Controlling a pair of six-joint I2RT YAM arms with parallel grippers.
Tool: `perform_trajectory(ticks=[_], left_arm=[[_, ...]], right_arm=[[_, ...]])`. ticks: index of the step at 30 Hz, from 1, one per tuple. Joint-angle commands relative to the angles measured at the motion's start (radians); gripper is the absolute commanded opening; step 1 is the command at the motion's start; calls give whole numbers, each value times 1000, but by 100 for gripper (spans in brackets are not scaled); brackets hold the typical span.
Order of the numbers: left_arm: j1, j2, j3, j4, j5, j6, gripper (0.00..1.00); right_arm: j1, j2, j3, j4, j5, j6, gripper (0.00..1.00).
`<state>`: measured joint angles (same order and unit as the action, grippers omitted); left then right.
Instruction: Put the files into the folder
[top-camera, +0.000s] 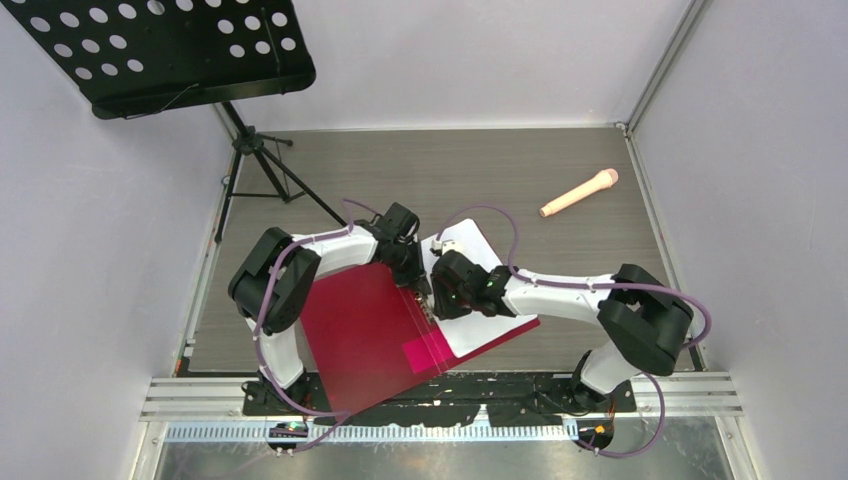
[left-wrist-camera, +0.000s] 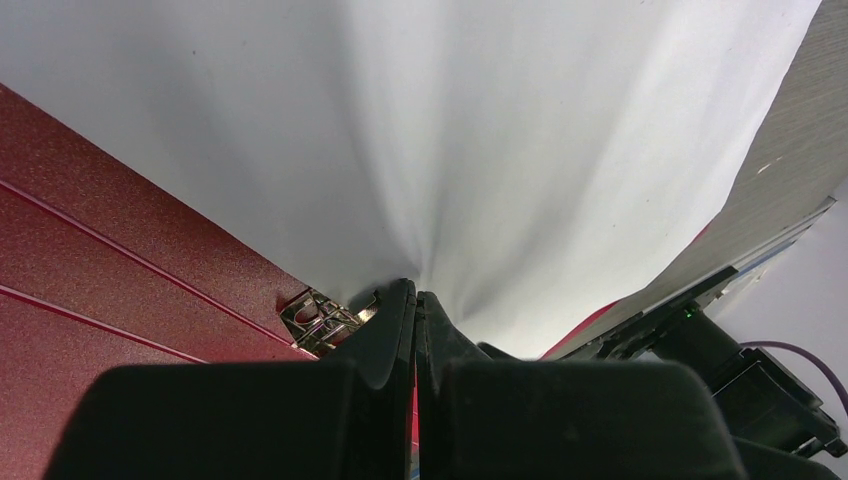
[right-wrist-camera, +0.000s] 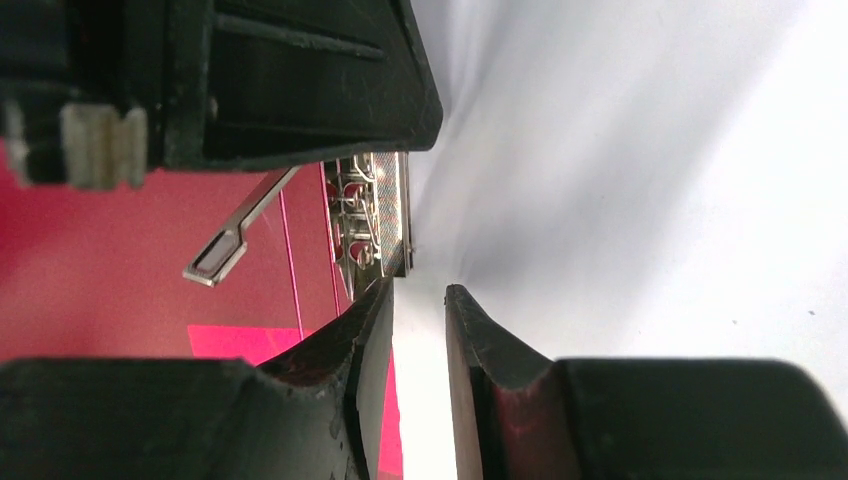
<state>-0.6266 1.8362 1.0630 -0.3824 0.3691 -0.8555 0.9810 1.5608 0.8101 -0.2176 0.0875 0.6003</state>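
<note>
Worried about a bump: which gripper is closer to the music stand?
Left. The left gripper is at the folder spine, right of the music stand; the right gripper sits beside it, farther right.

open: far table (top-camera: 480, 165) middle | obstacles: microphone (top-camera: 580, 192) far-right, stand legs (top-camera: 250, 144) far-left, folder (top-camera: 360, 330) near

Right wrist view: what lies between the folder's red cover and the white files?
The folder's metal spine clip, seen in the right wrist view.

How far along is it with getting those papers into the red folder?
Done: the files lie on the right half of the open folder, edge against the metal clip. In hand: left gripper shut and right gripper slightly open, both at that clip. Left: closing the clip.
</note>
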Motion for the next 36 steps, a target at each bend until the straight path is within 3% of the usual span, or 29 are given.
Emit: perform_trajectory(ticks=[1, 9, 36], left_arm=[[2, 15, 18, -38, -59, 33, 0], [1, 17, 20, -36, -61, 33, 0], [1, -2, 25, -39, -63, 44, 0]], right_arm=[[7, -104, 33, -27, -7, 25, 32], [5, -232, 37, 44, -42, 166, 35], [7, -72, 62, 105, 4, 273, 35]])
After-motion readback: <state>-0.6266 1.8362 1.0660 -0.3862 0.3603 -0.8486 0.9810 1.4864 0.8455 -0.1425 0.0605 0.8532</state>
